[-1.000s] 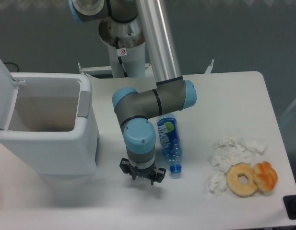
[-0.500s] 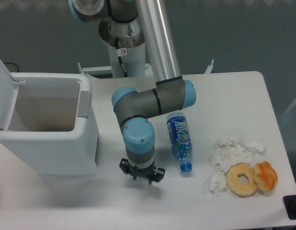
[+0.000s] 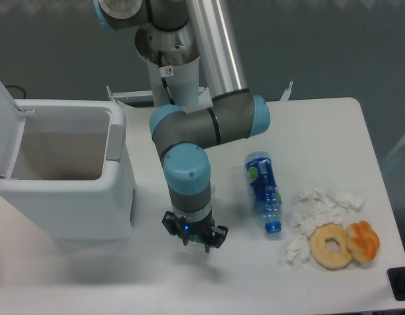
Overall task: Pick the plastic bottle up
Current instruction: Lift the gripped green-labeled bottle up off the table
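— Where's the small clear plastic bottle with the dark green band it's meant to lift? I can't find it.

— Nor can I. The black two-finger pincer (image 3: pixel 192 240) hangs low over the white table (image 3: pixel 320 125), pointing straight down, and the blue-capped wrist above it covers whatever lies under it. My guess is the bottle is down there, hidden. A pale scrap (image 3: pixel 213 189) shows beside the wrist, behind the pincer, but too little of it to name.

— Is the pincer spread or pressed together?

— Spread, about half open. Both dark fingers show from up here, set apart.

— And that long clear bottle with the blue label and blue cap (image 3: pixel 263 190)?

— The wrong one. It lies on its side, off to the right of the pincer and well apart from it, cap towards us. It's the single bottle in sight.

— What else?

— One open white plastic bin (image 3: pixel 117 197) just left of the pincer, lid up, presumably ready to take things. Farther right than the bottle, a cluster of crumpled white tissues (image 3: pixel 317 207); four or five wads, they run together. Beside them are two pastries: one pale ring doughnut (image 3: pixel 318 249) and one orange glazed one (image 3: pixel 364 241), touching.
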